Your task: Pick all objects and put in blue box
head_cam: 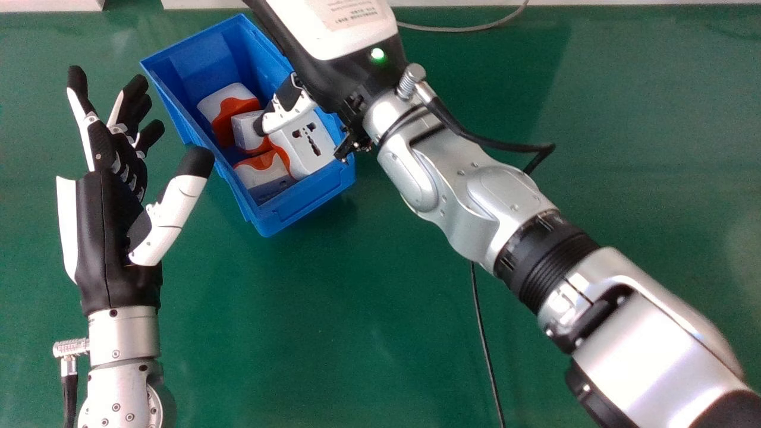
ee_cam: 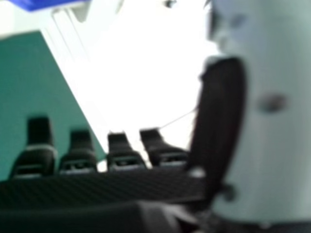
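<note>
The blue box (head_cam: 303, 205) stands tilted in angle at the upper left of the table in the head view. Inside lie several white-and-orange socket adapters, among them one with its socket face up (head_cam: 306, 145) and a smaller white block (head_cam: 247, 129). My right hand (head_cam: 333, 74) is above the box's right side, its thumb over the adapters; its far fingers are hidden behind the hand. In the right hand view the right hand (ee_cam: 218, 111) is open, with nothing between thumb and fingers. My left hand (head_cam: 119, 238) rests open left of the box.
The green table (head_cam: 333, 327) extends in front of the box and to the right. A black cable (head_cam: 484, 339) runs down it under the right arm, and a grey cable (head_cam: 464, 28) lies along the back edge.
</note>
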`<act>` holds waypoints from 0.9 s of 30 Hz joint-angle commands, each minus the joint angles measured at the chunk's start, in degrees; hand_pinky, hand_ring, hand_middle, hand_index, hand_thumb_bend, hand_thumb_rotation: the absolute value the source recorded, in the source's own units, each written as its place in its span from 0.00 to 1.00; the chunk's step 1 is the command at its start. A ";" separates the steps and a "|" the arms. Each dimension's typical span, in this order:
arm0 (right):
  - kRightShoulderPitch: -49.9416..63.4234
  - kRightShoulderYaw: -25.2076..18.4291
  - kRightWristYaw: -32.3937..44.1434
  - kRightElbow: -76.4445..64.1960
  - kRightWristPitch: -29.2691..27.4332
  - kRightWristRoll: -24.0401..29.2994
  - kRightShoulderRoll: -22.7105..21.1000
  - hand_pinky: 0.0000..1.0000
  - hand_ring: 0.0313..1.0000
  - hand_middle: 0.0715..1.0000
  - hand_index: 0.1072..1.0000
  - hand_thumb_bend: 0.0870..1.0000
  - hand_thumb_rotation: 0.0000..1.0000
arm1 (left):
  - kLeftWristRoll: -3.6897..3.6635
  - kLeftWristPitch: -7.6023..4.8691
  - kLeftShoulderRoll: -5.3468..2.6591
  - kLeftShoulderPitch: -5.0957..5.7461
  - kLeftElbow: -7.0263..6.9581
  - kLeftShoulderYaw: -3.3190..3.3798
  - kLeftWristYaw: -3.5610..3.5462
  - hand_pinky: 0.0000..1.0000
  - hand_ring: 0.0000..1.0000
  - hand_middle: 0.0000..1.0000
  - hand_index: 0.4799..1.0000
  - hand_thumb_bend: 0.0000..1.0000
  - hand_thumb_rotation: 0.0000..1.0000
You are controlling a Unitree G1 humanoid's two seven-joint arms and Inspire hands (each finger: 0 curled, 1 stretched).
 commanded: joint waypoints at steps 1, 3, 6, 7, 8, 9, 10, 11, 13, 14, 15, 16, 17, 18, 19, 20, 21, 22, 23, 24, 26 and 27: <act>3.69 -2.82 -2.38 -8.28 -1.10 2.23 -1.40 0.99 1.00 1.00 1.00 0.99 0.29 | 0.02 -1.93 0.26 0.68 -1.12 0.01 -0.17 0.89 0.93 0.93 0.84 0.87 0.57; 8.40 -4.63 -3.05 -14.90 -1.05 3.15 -2.38 0.96 1.00 1.00 1.00 0.98 0.31 | -0.19 -2.06 0.14 0.99 -1.27 -0.04 -0.30 0.90 0.93 0.93 0.84 0.87 0.58; 17.49 -7.90 -4.62 -25.48 -1.24 5.22 -3.00 0.96 1.00 1.00 1.00 0.95 0.33 | -1.18 -2.15 0.01 1.43 -1.51 -0.09 -1.05 0.90 0.93 0.93 0.84 0.87 0.57; 20.35 -8.85 -5.42 -28.08 -1.87 6.16 -2.97 0.96 1.00 1.00 1.00 0.95 0.33 | -1.41 -2.19 0.01 1.57 -1.58 -0.09 -1.31 0.90 0.93 0.93 0.84 0.87 0.57; 23.43 -9.77 -6.77 -30.68 -2.41 6.81 -2.75 0.96 1.00 1.00 1.00 0.95 0.33 | -1.70 -1.93 -0.04 1.77 -1.85 -0.12 -1.59 0.90 0.93 0.93 0.84 0.87 0.57; 26.34 -10.49 -8.49 -33.00 -2.78 6.97 -2.40 0.95 1.00 1.00 1.00 0.93 0.33 | -2.05 -1.47 -0.12 2.02 -2.28 -0.19 -1.87 0.90 0.93 0.93 0.85 0.87 0.57; 29.42 -11.33 -9.99 -35.18 -3.82 7.89 -1.91 0.93 1.00 1.00 1.00 0.91 0.34 | -2.40 -1.02 -0.23 2.20 -2.63 -0.27 -2.13 0.90 0.93 0.93 0.85 0.87 0.57; 33.83 -12.53 -11.24 -37.33 -6.30 10.81 -0.99 0.93 1.00 1.00 1.00 0.91 0.34 | -2.76 -0.43 -0.38 2.43 -3.06 -0.37 -2.34 0.90 0.93 0.93 0.85 0.87 0.57; 39.31 -13.98 -12.28 -39.79 -9.57 15.07 0.56 0.91 1.00 1.00 1.00 0.89 0.34 | -3.17 0.17 -0.51 2.77 -3.61 -0.45 -2.58 0.90 0.93 0.93 0.85 0.87 0.56; 42.86 -14.59 -13.16 -40.03 -12.22 18.01 2.01 0.91 1.00 1.00 1.00 0.89 0.34 | -3.38 0.27 -0.57 2.81 -3.74 -0.46 -2.82 0.90 0.93 0.93 0.85 0.87 0.56; 45.05 -14.97 -13.66 -40.04 -13.94 19.74 3.02 0.88 1.00 1.00 1.00 0.85 0.35 | -3.53 0.33 -0.59 2.83 -3.84 -0.46 -2.99 0.90 0.94 0.93 0.85 0.87 0.56; 47.38 -15.20 -13.81 -40.02 -16.11 21.70 3.97 0.81 0.99 1.00 1.00 0.77 0.41 | -3.68 0.45 -0.58 2.84 -3.92 -0.47 -3.15 0.90 0.94 0.93 0.84 0.87 0.55; 50.33 -15.19 -14.48 -40.06 -18.40 23.01 5.17 0.81 0.99 1.00 1.00 0.76 0.43 | -3.72 0.68 -0.54 2.87 -4.05 -0.50 -3.23 0.91 0.94 0.93 0.84 0.87 0.54; 53.74 -14.89 -15.67 -39.78 -20.07 23.27 6.34 0.81 0.99 1.00 1.00 0.76 0.43 | -3.93 0.92 -0.50 2.81 -4.00 -0.56 -3.53 0.91 0.94 0.93 0.84 0.87 0.54; 56.09 -14.73 -16.55 -39.40 -21.10 23.25 7.05 0.81 0.99 1.00 1.00 0.74 0.44 | -4.01 1.02 -0.49 2.75 -3.93 -0.62 -3.71 0.91 0.94 0.93 0.84 0.87 0.54; 57.36 -14.65 -17.11 -39.11 -21.56 23.05 7.41 0.81 0.99 1.00 1.00 0.74 0.44 | -4.06 1.06 -0.50 2.71 -3.88 -0.65 -3.83 0.91 0.94 0.93 0.84 0.87 0.54; 57.78 -14.73 -17.36 -38.75 -21.87 22.91 7.51 0.81 0.99 1.00 1.00 0.74 0.44 | -4.07 1.05 -0.54 2.67 -3.79 -0.65 -3.91 0.91 0.94 0.93 0.84 0.87 0.54; 57.77 -14.94 -17.36 -38.46 -22.29 23.11 7.56 0.85 0.99 1.00 1.00 0.66 0.53 | -4.03 1.05 -0.62 2.68 -3.77 -0.65 -3.88 0.91 0.94 0.93 0.84 0.87 0.53; 57.80 -15.18 -17.14 -38.38 -22.66 23.65 7.69 0.89 1.00 1.00 1.00 0.59 0.61 | -4.21 1.17 -0.75 2.72 -3.86 -0.68 -3.97 0.91 0.94 0.93 0.83 0.87 0.53; 57.83 -15.41 -16.98 -38.59 -22.61 24.00 7.87 0.89 1.00 1.00 1.00 0.59 0.61 | -4.50 1.23 -0.84 2.78 -3.94 -0.72 -4.20 0.91 0.94 0.93 0.83 0.87 0.53; 57.89 -15.71 -16.73 -39.20 -22.10 24.35 8.18 0.90 1.00 1.00 1.00 0.56 0.66 | -4.63 1.42 -0.85 3.04 -4.31 -0.75 -4.32 0.91 0.94 0.93 0.83 0.87 0.52; 57.86 -15.79 -16.65 -39.33 -21.99 24.40 8.28 0.91 1.00 1.00 1.00 0.56 0.68 | -4.66 1.48 -0.80 3.17 -4.48 -0.75 -4.36 0.91 0.94 0.93 0.83 0.87 0.52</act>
